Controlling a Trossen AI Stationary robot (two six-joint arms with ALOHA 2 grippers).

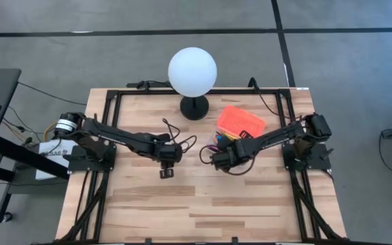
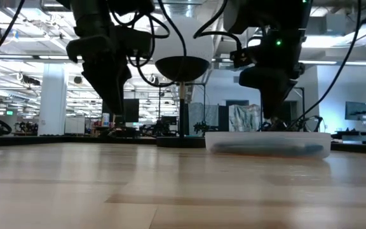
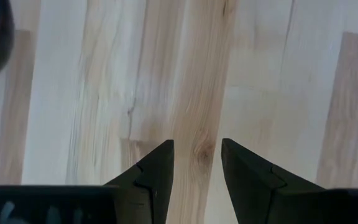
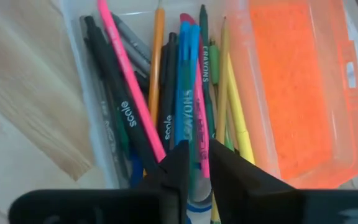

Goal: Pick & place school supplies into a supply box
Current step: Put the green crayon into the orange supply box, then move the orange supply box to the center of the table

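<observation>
The box (image 4: 92, 74) lies open beside the lamp (image 1: 192, 71), its orange lid (image 4: 297, 87) folded out alongside, and the pens (image 4: 166, 93) lie in it lengthwise. The right gripper (image 4: 194, 163) hangs directly over them, fingers narrowly parted astride a blue crayon (image 4: 188, 112) that runs straight ahead from the fingers; whether it grips is unclear. The left gripper (image 3: 196, 163) waits farther from the box, over bare table (image 3: 104, 74), part open and empty.

A pale butcher-block wooden table (image 1: 203, 204) carries a white globe lamp on a round black base (image 1: 194, 107) and a clear plastic pencil case (image 2: 269, 144) with its orange lid (image 1: 241, 121) open beside it.
</observation>
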